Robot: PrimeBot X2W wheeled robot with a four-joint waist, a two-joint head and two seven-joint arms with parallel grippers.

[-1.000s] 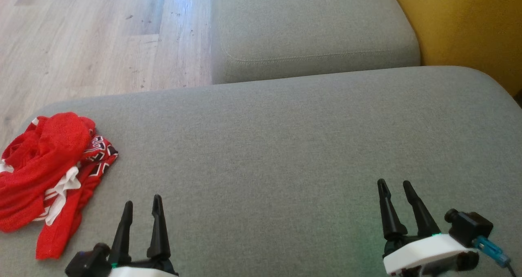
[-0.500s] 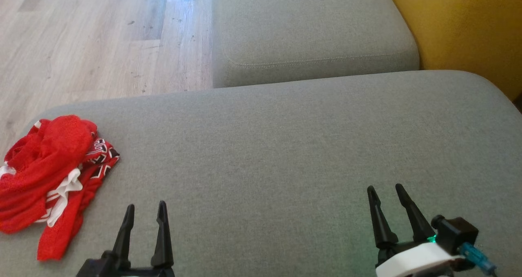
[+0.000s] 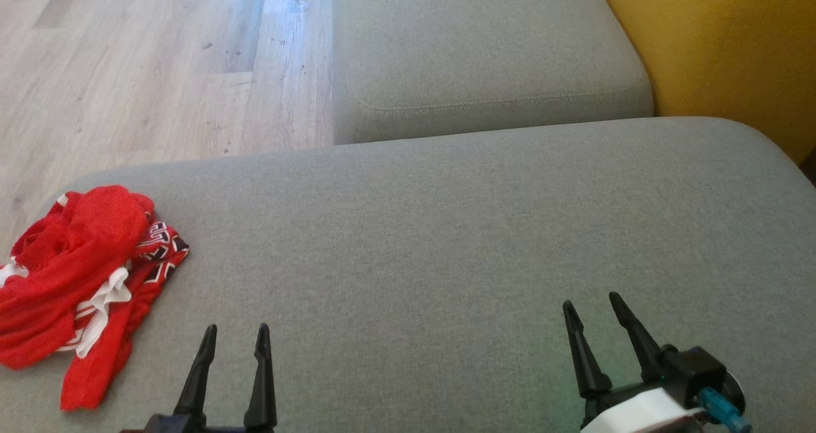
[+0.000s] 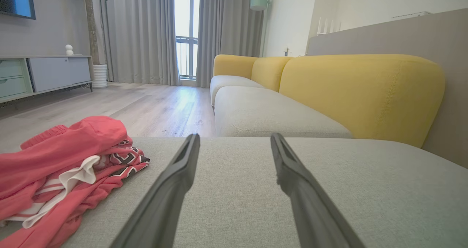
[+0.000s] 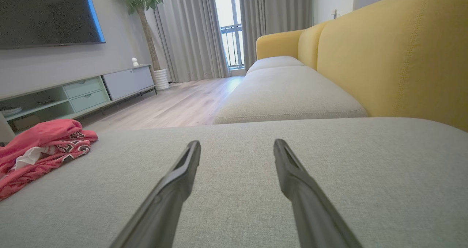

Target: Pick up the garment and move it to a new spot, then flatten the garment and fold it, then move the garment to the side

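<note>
A crumpled red garment (image 3: 83, 280) lay bunched at the left end of the big grey seat cushion (image 3: 446, 229), close to that cushion's left edge. It was red mesh cloth, with a white strip and a red, white and black patterned band showing among the folds.

The left pincer (image 3: 236, 328) stood over the cushion's near edge, left of its middle. Its two dark fingers were spread wide apart with nothing between them. It was near the garment but not touching it, and bare grey cloth lay between the two.

The right pincer (image 3: 591, 300) stood over the near edge towards the cushion's right end, well apart from the garment. Its fingers were likewise spread wide and held nothing. In both wrist views the fingers pointed low across the cushion's top, with grey fabric showing in the gap.

Just beyond the cushion's far edge sat a second grey cushion (image 3: 484, 57). A yellow backrest (image 3: 720, 44) rose along the cushion's right side, and pale wooden floor (image 3: 127, 69) lay past its far left corner.
</note>
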